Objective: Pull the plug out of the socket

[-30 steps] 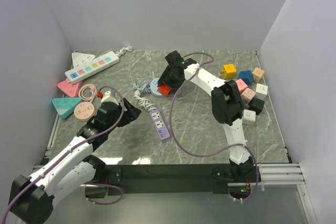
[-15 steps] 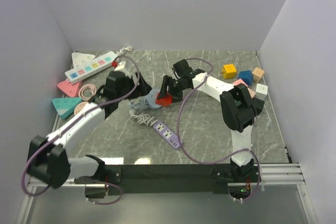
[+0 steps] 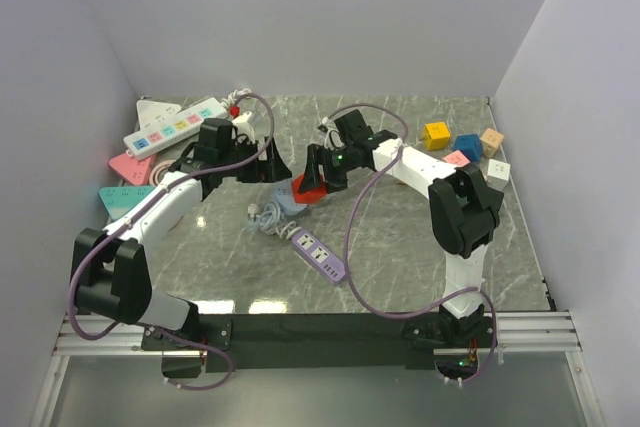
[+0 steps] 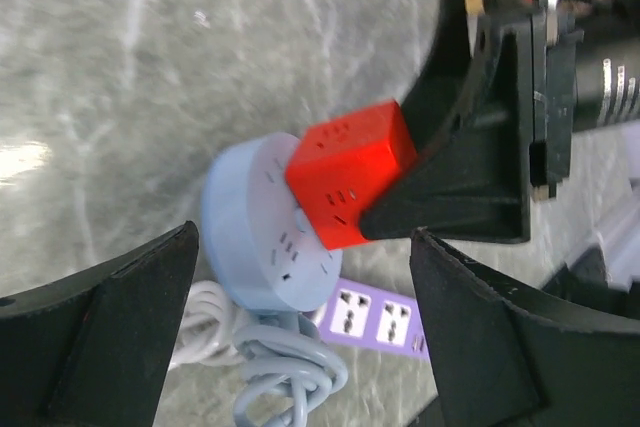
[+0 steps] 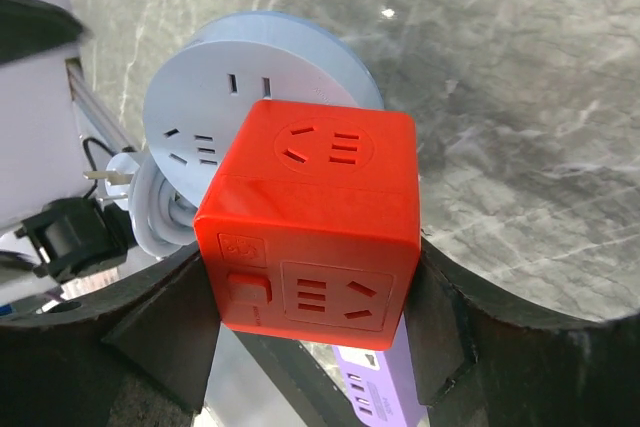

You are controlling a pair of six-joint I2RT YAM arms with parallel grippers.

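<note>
Right gripper [image 3: 322, 172] pinches the red cube plug [image 5: 310, 217] against the blue round socket [image 4: 250, 237], left gripper [image 3: 262, 162] spread empty, so it looks like nothing's pulled free yet.

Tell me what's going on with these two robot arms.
The right gripper is shut on the red cube adapter, which sits against the face of the round blue outlet disc. The left gripper is open, framing the disc in its wrist view, gripping nothing. The cube is not yet off. The lilac power strip lies beside them, untouched.
</note>
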